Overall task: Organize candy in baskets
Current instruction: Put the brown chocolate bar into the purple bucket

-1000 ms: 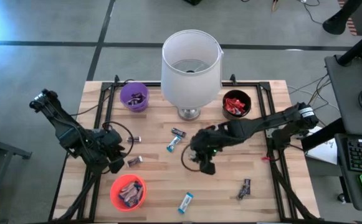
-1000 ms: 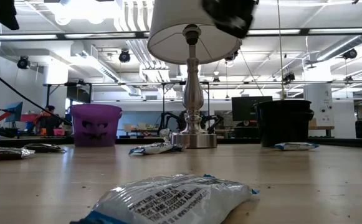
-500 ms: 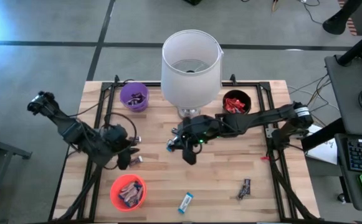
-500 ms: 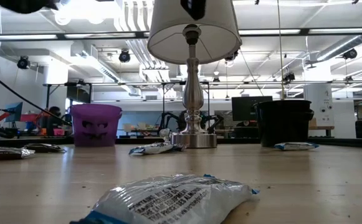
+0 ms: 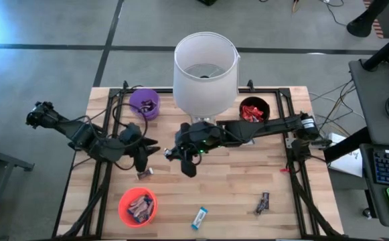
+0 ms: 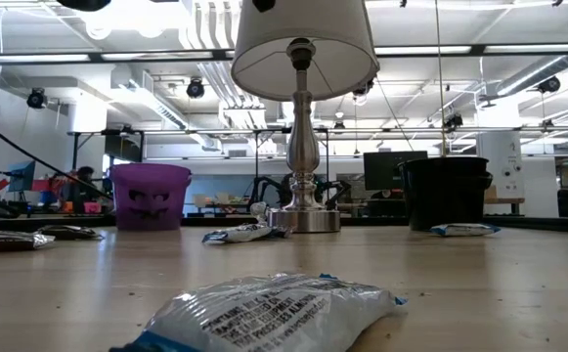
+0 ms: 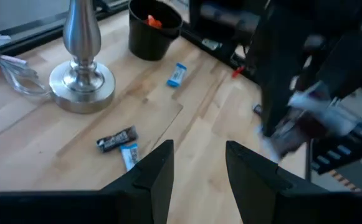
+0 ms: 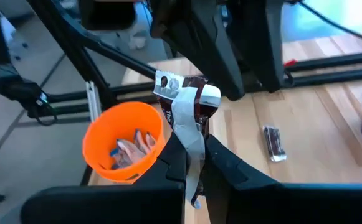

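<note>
Right fingers: the right gripper (image 8: 193, 163) is clamped on a dark brown mini bar (image 8: 190, 99), whose silver wrapper end sticks out past the tips; in the high view it (image 5: 189, 166) hangs above the middle of the tabletop (image 5: 248, 191), just in front of the lamp base.
Left fingers: the left gripper (image 7: 197, 163) stands apart with nothing between its fingers, over the left side of the tabletop, near the right gripper.
Step in hand: carrying one candy to a basket, as I judge it.
Baskets: the orange basket (image 8: 124, 140) lies ahead of the right fingers with blue-and-white bars inside; the purple basket (image 5: 144, 104) and the black basket (image 5: 254, 111) sit to either side of the lamp.
Loose candy: a dark bar (image 5: 144, 173) lies just below the left fingers; a blue-and-white bar (image 5: 199, 217) and another dark bar (image 5: 262, 203) lie farther forward.
Next move: the held bar looks dark, so probably the purple basket; carry it over that rim, then release.
</note>
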